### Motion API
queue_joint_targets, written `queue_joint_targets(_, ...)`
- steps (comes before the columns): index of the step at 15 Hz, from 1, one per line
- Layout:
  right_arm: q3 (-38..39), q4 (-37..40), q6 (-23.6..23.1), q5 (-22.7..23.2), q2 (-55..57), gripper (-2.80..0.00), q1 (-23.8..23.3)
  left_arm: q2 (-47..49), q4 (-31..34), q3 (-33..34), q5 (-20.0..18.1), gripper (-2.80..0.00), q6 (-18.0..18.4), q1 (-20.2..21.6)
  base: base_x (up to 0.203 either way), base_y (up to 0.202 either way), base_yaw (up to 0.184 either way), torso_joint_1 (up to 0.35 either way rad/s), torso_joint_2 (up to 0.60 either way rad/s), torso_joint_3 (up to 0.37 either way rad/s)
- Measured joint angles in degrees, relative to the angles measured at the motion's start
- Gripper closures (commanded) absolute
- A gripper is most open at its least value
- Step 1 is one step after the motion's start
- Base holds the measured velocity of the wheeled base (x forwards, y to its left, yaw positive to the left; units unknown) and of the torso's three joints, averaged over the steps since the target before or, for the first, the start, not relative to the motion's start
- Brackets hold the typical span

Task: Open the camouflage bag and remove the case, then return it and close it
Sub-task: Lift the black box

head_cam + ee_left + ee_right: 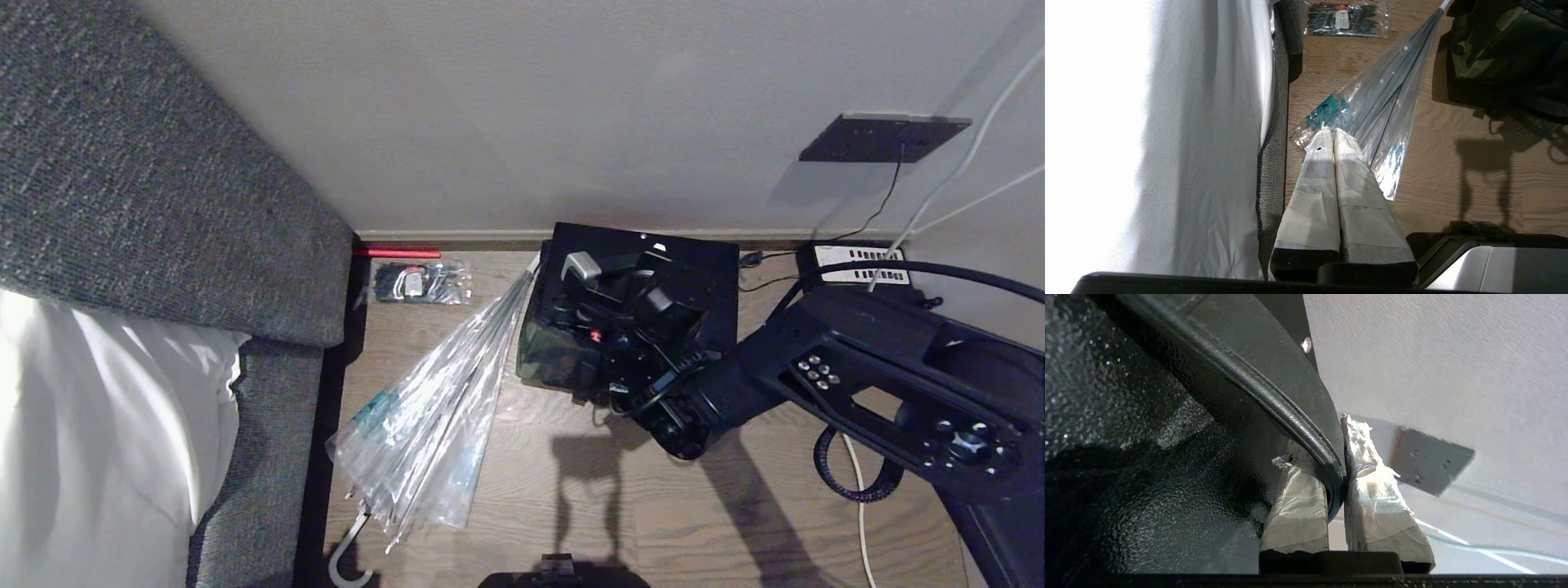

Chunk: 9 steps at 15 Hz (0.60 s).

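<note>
The right gripper (1336, 486) was clamped on the piped lid edge (1290, 412) of the camouflage bag (555, 355); the soft shell likely flexes there. The left gripper (1333, 141), beside the bag, was closed and empty.

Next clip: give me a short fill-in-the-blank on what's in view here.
1. The ____ end effector pinches the black trimmed edge of the boxy green camouflage bag.
2. The left end effector, pointing toward the clear plastic-wrapped umbrella, has its taped fingers ____.
3. The umbrella lies on the wooden floor between the grey fabric sofa and the ____.
Missing words: right; shut; bag.
</note>
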Motion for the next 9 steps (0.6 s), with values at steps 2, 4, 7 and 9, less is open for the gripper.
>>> queue_joint_targets(2,1.1,-0.3,0.0,-1.1,-1.4,0.00,0.9,0.0,0.0,0.0,0.0,0.00,0.0,0.0,0.000,0.000,0.000,0.000,0.00,0.000)
queue_joint_targets(4,1.6,-0.3,0.1,-1.2,-1.9,0.00,1.5,0.0,0.0,0.0,0.0,0.00,0.0,0.0,0.000,0.000,0.000,0.000,0.00,0.000)
queue_joint_targets(7,0.7,-0.1,0.2,-1.2,-1.8,0.00,1.7,0.0,0.0,0.0,0.0,0.00,0.0,0.0,0.000,0.000,0.000,0.000,0.00,0.000)
queue_joint_targets(9,0.5,-0.1,0.2,-1.3,-1.7,0.00,1.8,0.0,0.0,0.0,0.0,0.00,0.0,0.0,0.000,0.000,0.000,0.000,0.00,0.000)
